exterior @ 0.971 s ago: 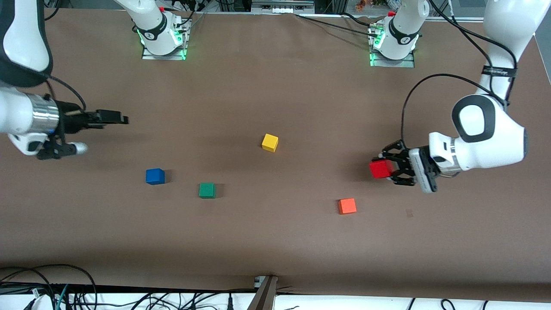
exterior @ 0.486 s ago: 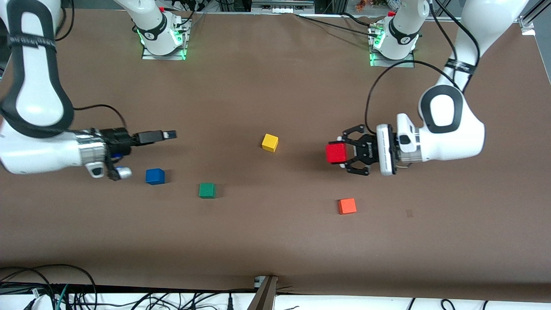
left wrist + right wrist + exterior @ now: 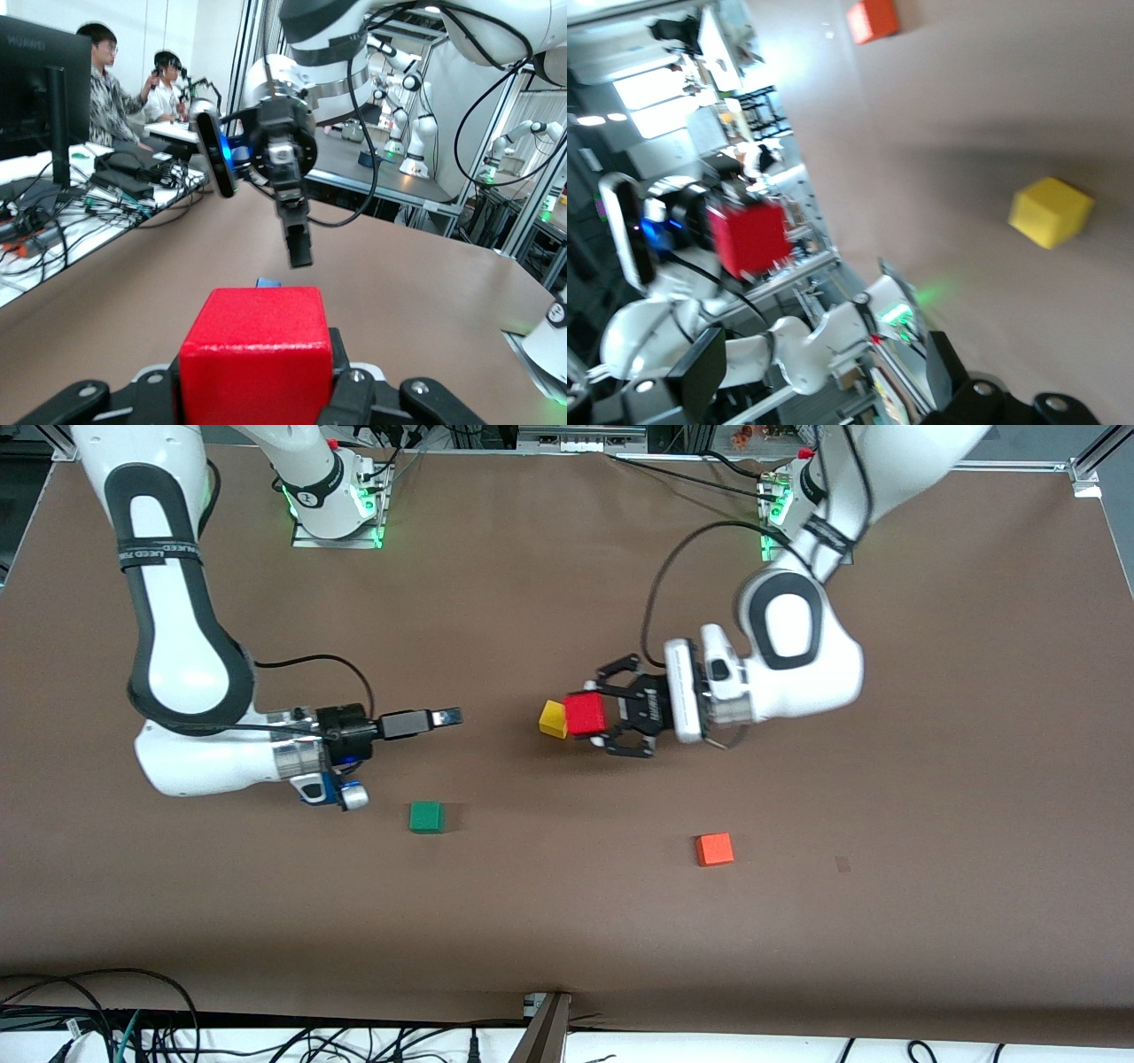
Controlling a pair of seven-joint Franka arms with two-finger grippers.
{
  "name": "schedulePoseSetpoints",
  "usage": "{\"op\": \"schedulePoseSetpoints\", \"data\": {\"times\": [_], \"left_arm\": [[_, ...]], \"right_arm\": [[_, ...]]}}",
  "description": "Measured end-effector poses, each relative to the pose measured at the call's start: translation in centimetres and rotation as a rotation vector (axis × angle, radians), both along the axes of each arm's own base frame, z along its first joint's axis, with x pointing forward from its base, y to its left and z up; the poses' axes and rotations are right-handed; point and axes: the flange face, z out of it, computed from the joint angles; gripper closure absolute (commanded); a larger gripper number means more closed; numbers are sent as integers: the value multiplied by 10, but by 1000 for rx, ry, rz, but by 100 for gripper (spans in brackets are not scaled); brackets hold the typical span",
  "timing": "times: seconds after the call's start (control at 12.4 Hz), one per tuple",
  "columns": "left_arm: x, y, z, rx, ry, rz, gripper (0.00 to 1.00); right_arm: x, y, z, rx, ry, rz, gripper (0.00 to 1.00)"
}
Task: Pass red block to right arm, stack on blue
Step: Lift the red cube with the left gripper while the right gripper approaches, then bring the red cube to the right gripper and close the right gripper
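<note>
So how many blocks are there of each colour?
red block: 1, held up by the left gripper
yellow block: 1
green block: 1
orange block: 1
blue block: 1, mostly hidden under the right arm; the right gripper is open
Total: 5 blocks

Robotics lab, further robot arms (image 3: 416, 133) on frames, seated people (image 3: 102, 84) at monitors (image 3: 44, 88), cables

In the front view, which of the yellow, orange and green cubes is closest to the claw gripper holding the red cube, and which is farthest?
From the left gripper, shut on the red block:
1. Yellow cube, right beside the held block.
2. Orange cube, nearer the camera.
3. Green cube, toward the right arm's end.
</note>
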Motion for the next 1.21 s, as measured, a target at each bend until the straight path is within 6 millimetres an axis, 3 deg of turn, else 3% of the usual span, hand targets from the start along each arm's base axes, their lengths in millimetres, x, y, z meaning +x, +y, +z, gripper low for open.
{"op": "schedulePoseSetpoints", "data": {"times": [0.08, 0.24, 0.49, 0.65, 1.21], "left_arm": [[-6, -9, -10, -18, -38, 3, 100], [-5, -8, -27, -43, -79, 26, 100], [-17, -27, -42, -120, -114, 85, 100], [-24, -36, -52, -132, -137, 95, 100], [-23, -47, -51, -159, -139, 96, 100]], "right_arm": [[-1, 13, 2, 23, -5, -16, 0], [-5, 28, -3, 39, -36, -5, 0], [-14, 26, -32, 77, -68, 4, 0], [-17, 30, -39, 105, -83, -1, 0], [-28, 38, -55, 148, -138, 0, 0]]}}
